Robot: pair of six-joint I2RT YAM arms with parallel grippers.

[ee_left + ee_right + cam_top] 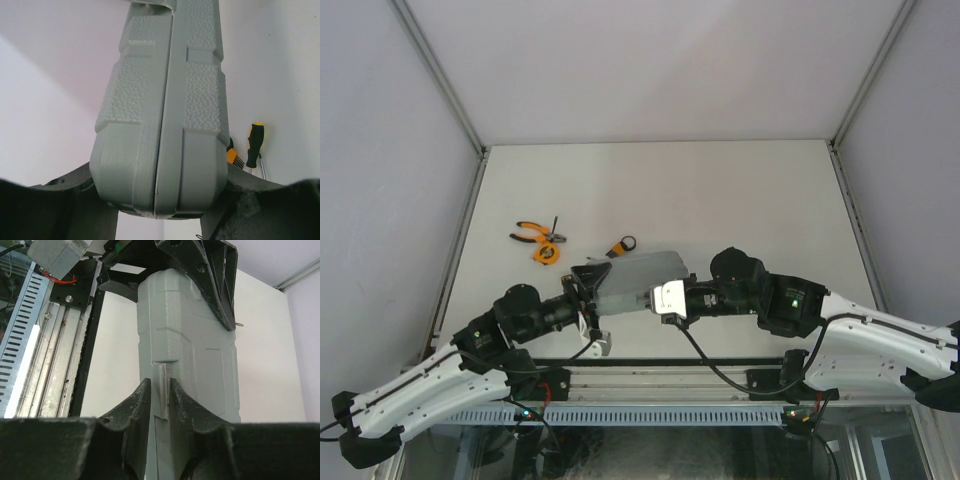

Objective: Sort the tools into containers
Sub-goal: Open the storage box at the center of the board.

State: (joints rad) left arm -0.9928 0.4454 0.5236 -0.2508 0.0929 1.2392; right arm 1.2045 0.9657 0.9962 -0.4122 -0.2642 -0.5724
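We see pliers (pixel 527 233), tape measure (pixel 547 253) and hex-key set (pixel 621 244) lying on the tabletop (pixel 720 200) beyond the left arm. The left gripper (pixel 585 290) jaws clamp the closed grey case (pixel 638 275) at its left end; a screwdriver (pixel 254 145) lies behind it. The right gripper (pixel 658 297) jaws are around its latch, not yet closed.

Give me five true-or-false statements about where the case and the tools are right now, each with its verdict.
1. The grey tool case is closed. True.
2. The left gripper and the right gripper each grip one end of it. False: only the left gripper does; the right one is at the latch.
3. The pliers lie inside the case. False: they lie on the table, left of the case.
4. The right gripper holds the tape measure. False: it lies on the table beside the pliers.
5. A yellow-and-black screwdriver lies outside the case. True.
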